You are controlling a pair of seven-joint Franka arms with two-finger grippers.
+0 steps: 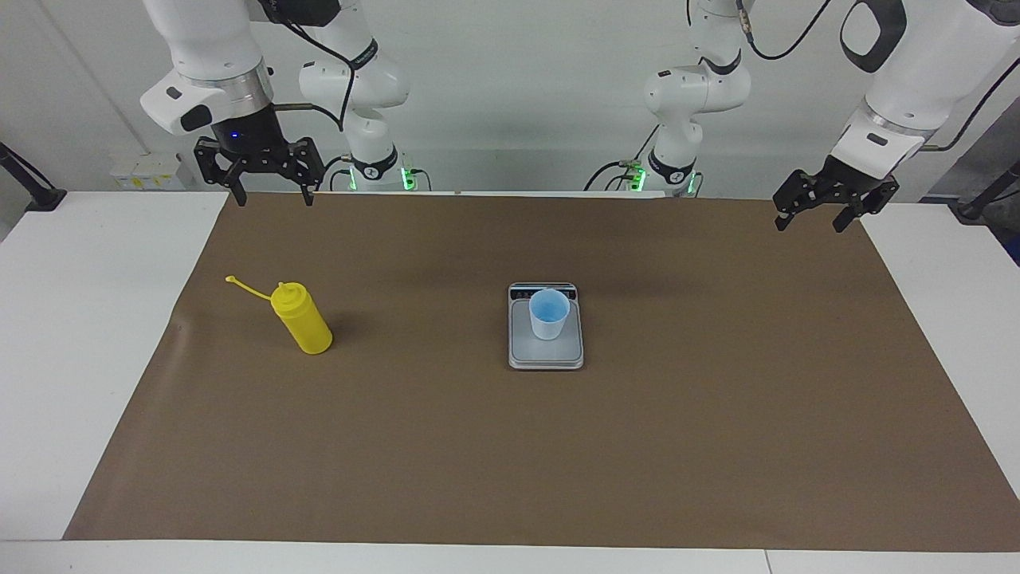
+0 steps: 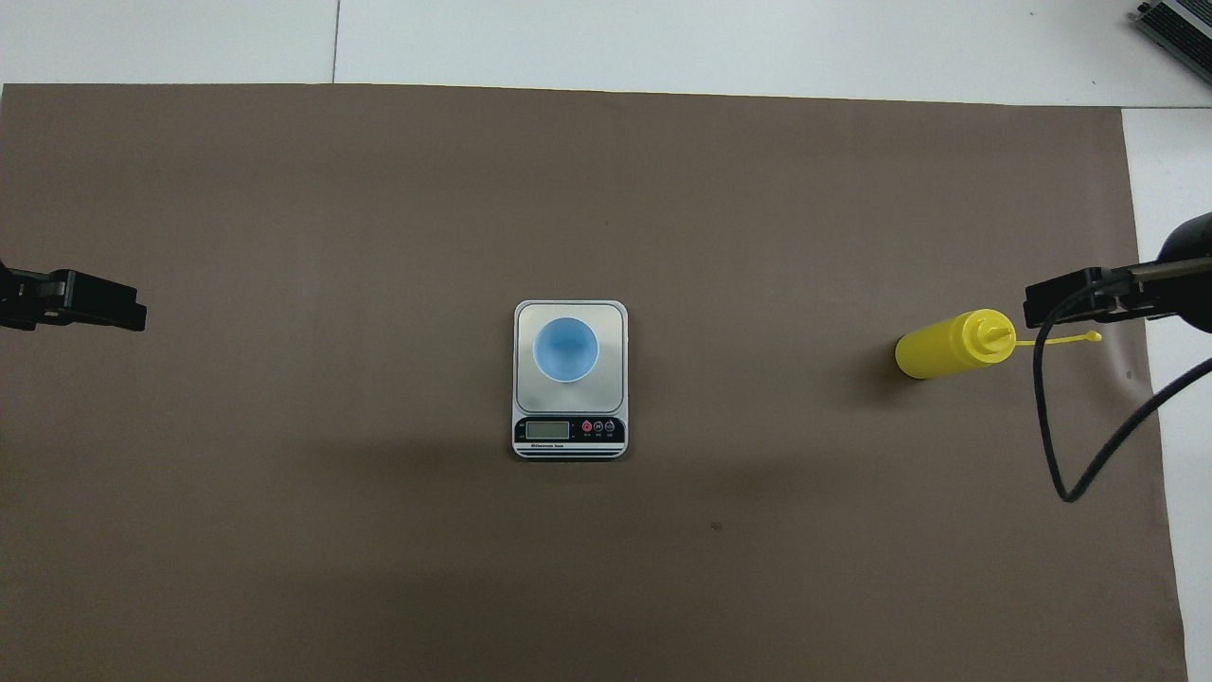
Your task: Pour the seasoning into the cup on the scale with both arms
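Observation:
The seasoning, a yellow squeeze bottle (image 1: 303,323) (image 2: 947,346), stands upright on the brown mat toward the right arm's end, its cap strap (image 1: 239,283) hanging loose to the side. At the mat's middle the light-blue cup (image 1: 549,313) (image 2: 565,349) stands on the silver-grey scale (image 1: 546,355) (image 2: 611,379), whose display end points toward the robots. My right gripper (image 1: 272,199) (image 2: 1037,305) hangs open high in the air above the mat close to the bottle, touching nothing. At the other end my left gripper (image 1: 809,226) (image 2: 133,313) waits open above the mat's edge.
The brown mat (image 1: 558,462) covers most of the white table (image 1: 80,359). A black cable (image 2: 1051,426) loops down from the right wrist. A grey device (image 2: 1179,28) lies at the table corner farthest from the robots, at the right arm's end.

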